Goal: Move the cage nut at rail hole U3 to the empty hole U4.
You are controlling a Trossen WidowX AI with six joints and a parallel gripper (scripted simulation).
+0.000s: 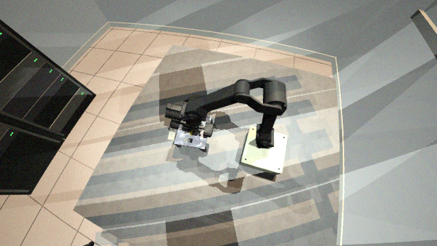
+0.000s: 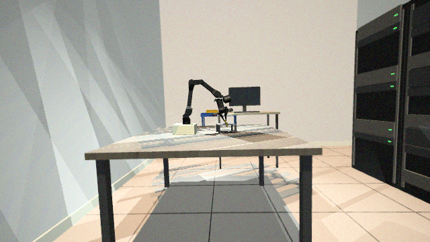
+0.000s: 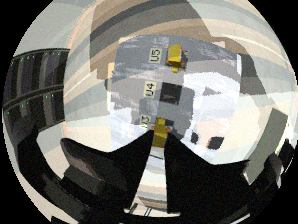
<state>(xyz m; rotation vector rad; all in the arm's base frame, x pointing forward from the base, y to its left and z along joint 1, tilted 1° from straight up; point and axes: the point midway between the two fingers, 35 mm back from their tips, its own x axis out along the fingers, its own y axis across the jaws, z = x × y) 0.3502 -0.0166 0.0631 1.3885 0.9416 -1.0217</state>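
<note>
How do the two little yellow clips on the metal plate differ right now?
The cage nut near U3 is gripped between the jaws, whereas the nut by U5 is untouched. The U3 nut sits next to the U4 hole on the near side; the U5 nut lies beyond it. Both are yellow.
</note>
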